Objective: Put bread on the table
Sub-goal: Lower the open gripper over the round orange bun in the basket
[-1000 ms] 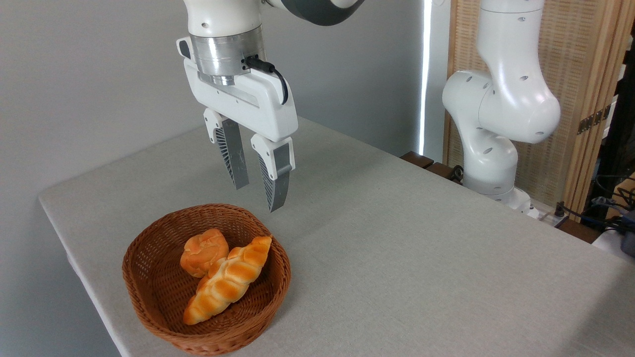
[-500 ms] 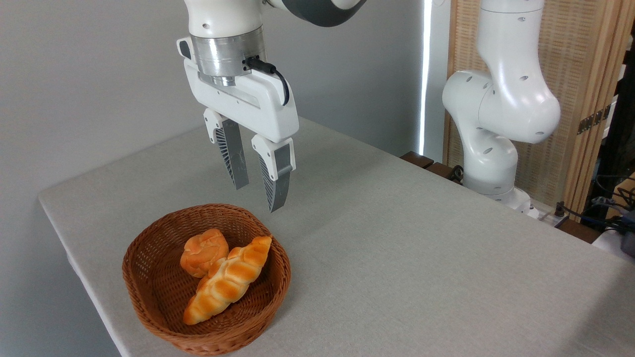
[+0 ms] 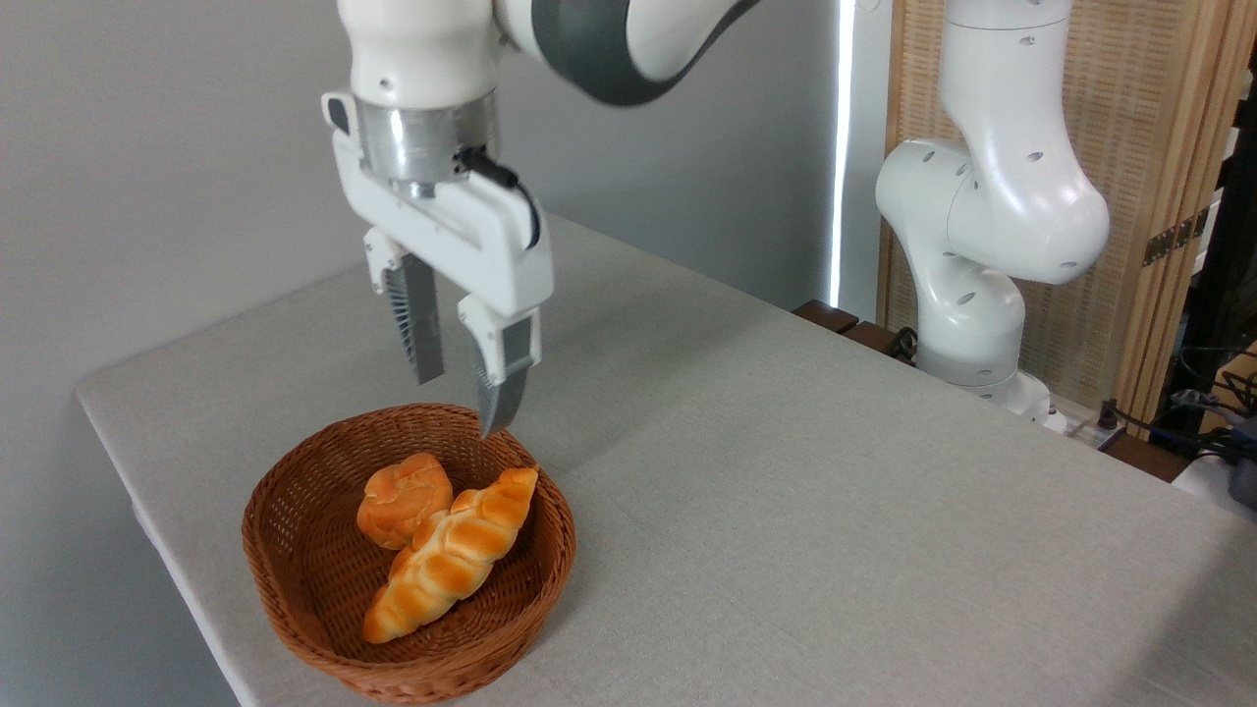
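I'm hanging my end effector (image 3: 460, 403) over the basket (image 3: 295, 579) rim at 12 o'clock, fingers spread and gripping nothing, so they can straddle the bread (image 3: 401, 498). The bread is sitting inside the basket, leaning against the longer loaf (image 3: 447, 560) at its 4 o'clock, so I'm reckoning a drop from the clear side; the worktop (image 3: 786, 491) is waiting bare at 3 o'clock.

The white, two-fingered claw (image 3: 462, 403) hung pointing straight down, its jaws standing apart with nothing between them. Its ribbed grey fingers (image 3: 417, 329) were clipped into white mounts under a broad white palm block. Above the claw sat a bright metal wrist ring (image 3: 424, 145), with a black cable (image 3: 506, 187) looping from that ring's right side down the block. Higher still, a white forearm link (image 3: 417, 44) rose upright, meeting a dark grey elbow joint (image 3: 614, 44) up and to the right of the claw.
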Controlling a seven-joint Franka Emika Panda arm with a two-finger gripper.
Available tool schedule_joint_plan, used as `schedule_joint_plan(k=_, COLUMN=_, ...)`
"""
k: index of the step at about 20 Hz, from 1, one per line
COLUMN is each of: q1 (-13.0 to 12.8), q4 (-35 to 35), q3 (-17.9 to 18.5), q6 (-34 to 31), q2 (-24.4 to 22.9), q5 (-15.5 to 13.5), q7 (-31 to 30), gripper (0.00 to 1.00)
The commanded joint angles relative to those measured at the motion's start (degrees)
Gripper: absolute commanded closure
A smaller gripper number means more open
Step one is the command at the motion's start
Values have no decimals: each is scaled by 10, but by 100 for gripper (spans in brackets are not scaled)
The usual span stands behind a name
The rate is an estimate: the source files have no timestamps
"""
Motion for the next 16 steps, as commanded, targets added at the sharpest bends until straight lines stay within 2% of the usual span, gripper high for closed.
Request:
schedule_joint_plan(k=1, q1=-4, q4=-5, q3=-5, q6=49, q2=19, q5=-33, q7=6, gripper=0)
schedule_joint_plan(k=5, q1=-4, q4=-6, q3=-27, q6=93, q2=43, q5=-43, q7=6, gripper=0)
schedule_joint_plan(k=16, q1=-4, q4=-12, q3=-64, q6=128, q2=86, q5=-40, q7=12, gripper=0)
